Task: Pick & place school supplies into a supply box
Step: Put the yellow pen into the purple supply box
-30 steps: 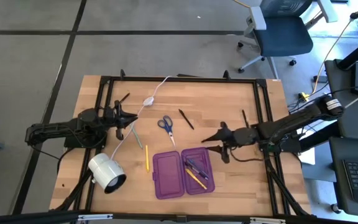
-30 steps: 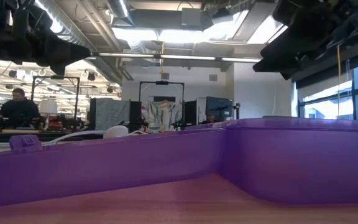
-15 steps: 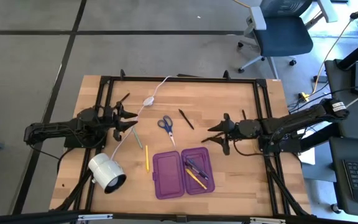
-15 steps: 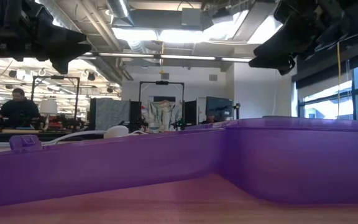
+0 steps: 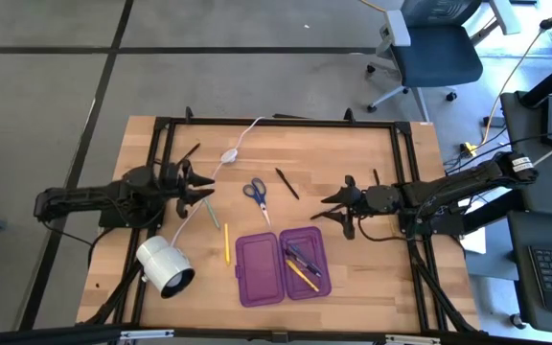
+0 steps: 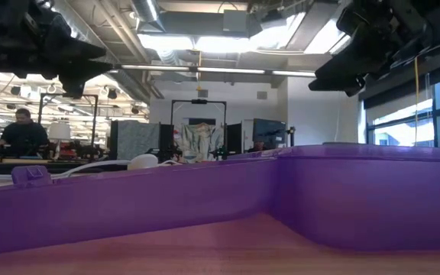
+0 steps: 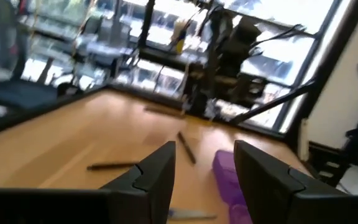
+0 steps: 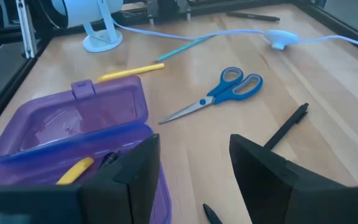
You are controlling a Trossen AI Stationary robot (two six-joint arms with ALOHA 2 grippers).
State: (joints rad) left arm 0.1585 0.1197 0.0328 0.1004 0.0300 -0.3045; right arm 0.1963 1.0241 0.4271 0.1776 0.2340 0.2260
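Note:
The purple supply box [image 5: 281, 265] lies open near the table's near edge, with pens and a yellow pencil [image 5: 302, 275] in its right half. Outside it on the wood lie the blue-handled scissors [image 5: 257, 196], a dark pen [image 5: 287, 183], a yellow pencil [image 5: 226, 242], a green pencil [image 5: 212, 213] and dark pens [image 5: 377, 180] [image 5: 192, 150]. My right gripper [image 5: 328, 207] hovers open to the right of the scissors [image 8: 219, 93], above the box's far right corner. My left gripper [image 5: 202, 186] hovers open over the white cable, left of the scissors.
A white cylindrical lamp [image 5: 164, 265] stands left of the box, and its white cable with an oval switch [image 5: 228, 155] runs to the far edge. A black frame [image 5: 276, 121] rims the table. Bare wood lies right of the box.
My right gripper has moved a little toward the table's far edge and rolled about its wrist. My left gripper has rolled about its wrist too. The right stays open, the left has opened wider, and nothing on the table has moved.

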